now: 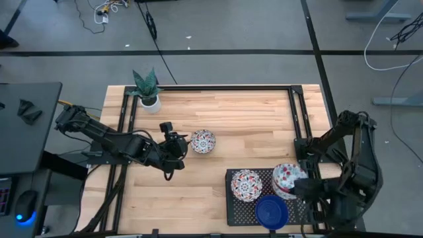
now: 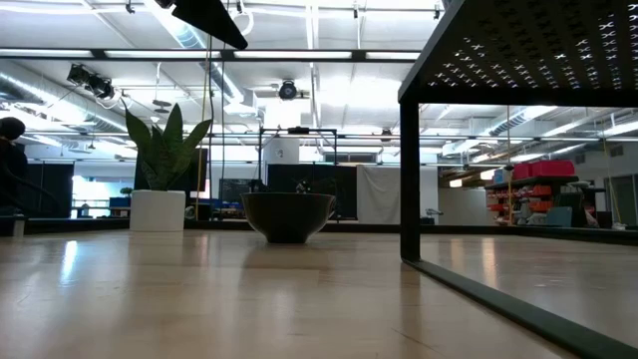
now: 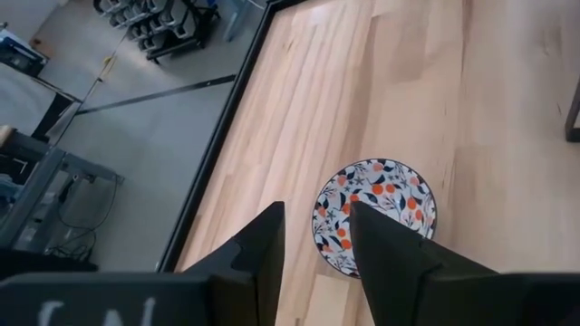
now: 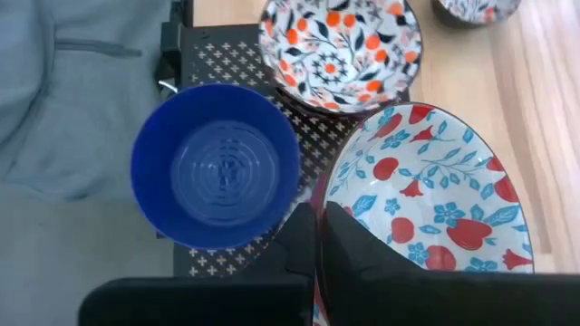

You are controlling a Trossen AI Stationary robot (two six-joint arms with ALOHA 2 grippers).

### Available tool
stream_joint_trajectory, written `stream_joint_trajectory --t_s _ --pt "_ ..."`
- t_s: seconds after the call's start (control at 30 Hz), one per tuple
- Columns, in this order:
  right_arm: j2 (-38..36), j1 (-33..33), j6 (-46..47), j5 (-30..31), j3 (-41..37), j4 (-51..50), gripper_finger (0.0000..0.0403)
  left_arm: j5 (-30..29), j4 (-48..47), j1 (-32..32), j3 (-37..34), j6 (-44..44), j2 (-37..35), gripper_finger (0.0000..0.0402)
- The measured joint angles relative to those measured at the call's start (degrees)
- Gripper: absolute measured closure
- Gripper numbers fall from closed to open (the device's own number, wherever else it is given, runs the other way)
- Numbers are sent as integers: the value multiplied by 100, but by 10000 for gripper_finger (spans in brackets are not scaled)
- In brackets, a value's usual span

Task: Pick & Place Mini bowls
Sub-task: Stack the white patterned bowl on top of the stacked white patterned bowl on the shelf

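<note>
- Left tool (image 1: 177, 147) sits left of centre in the high view, its two dark fingers (image 3: 258, 258) parted and holding nothing.
- Just beyond those fingers, a floral bowl (image 1: 203, 141) rests on the bare wood of the surface (image 1: 238, 125), near the middle of the high view; I cannot tell whether a fingertip touches its rim.
- In the low view that same bowl (image 2: 288, 215) shows dark and upright at mid-frame, with the potted plant (image 2: 159, 170) to its left.
- My right tool (image 1: 299, 187) is at the lower right of the high view, its fingers pinched shut on the rim of a white bowl with red and blue flowers (image 4: 435, 204).
- That held bowl (image 1: 288, 178) sits over the right part of the black perforated tray (image 1: 236, 211) at the bottom centre-right of the high view.
- A second floral bowl (image 1: 246, 185) lies on the tray's left part, beside the held one.
- A cobalt blue bowl (image 1: 271, 211) lies at the tray's lower edge, below and between the two floral ones.
- The potted plant (image 1: 148, 90) stands near the upper left corner of my surface.
</note>
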Motion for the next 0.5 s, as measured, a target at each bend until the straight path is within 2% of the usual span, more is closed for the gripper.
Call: stream_joint_trajectory --t_s 0.33,0.5 --pt "586 312 114 76 -9 -45 400 66 0 -2 -4 -2 0 271" --pt "658 469 127 338 -9 -51 402 66 2 -2 -4 -5 0 271"
